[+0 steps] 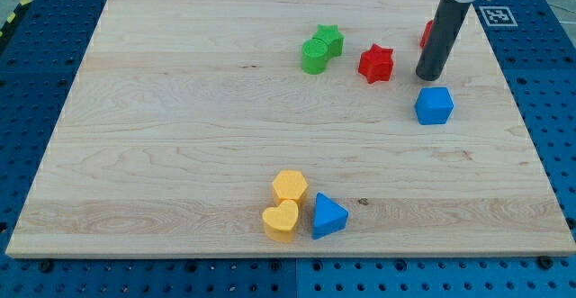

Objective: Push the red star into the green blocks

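The red star (376,63) lies on the wooden board in the upper right part of the view. Two green blocks touch each other to its left: a green star (329,39) and a green round block (314,58). A small gap separates the red star from them. My tip (429,76) stands to the right of the red star, apart from it, and just above a blue cube (434,105). Another red block (426,34) is mostly hidden behind the rod.
Near the view's bottom a yellow hexagon (290,186), a yellow heart (281,220) and a blue triangle (328,215) sit clustered together. The board (180,136) rests on a blue pegboard table.
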